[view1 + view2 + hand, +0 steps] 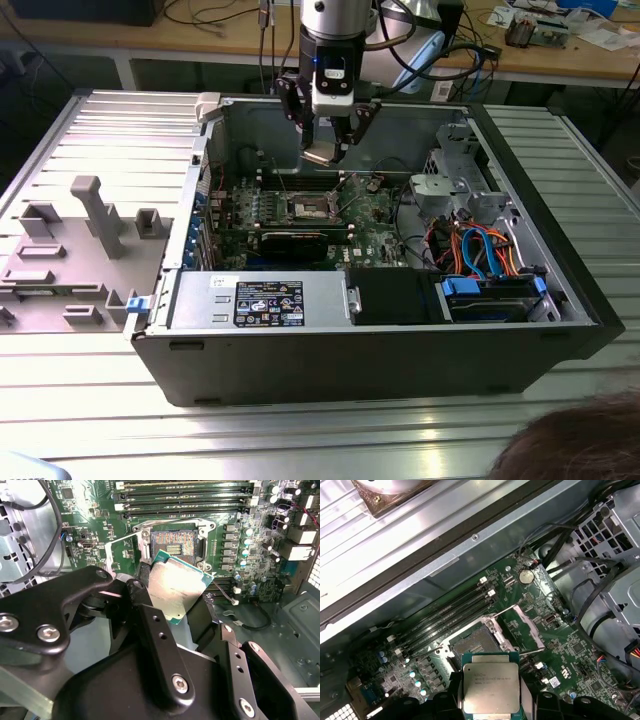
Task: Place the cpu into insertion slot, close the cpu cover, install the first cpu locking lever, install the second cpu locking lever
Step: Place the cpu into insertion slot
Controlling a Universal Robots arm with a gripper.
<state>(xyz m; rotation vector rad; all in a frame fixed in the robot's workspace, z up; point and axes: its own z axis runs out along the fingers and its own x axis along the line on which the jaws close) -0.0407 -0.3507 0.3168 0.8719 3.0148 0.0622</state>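
Gripper (322,152) pinches cpu (490,686) near insertion slot (472,644) — only gripped cpu edges hidden.

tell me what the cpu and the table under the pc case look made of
cpu: the top looks like metal, pale silvery-beige with a dull, faintly brushed sheen. The thin green edge around it suggests a circuit-board base.
table: probably aluminium or a similar metal, matte silver, with long ribbed grooves that catch bright glare.

Green motherboard (580,649); cpu (491,686) silvery-beige top, green rim; insertion slot (474,642) dark, silvery rim.
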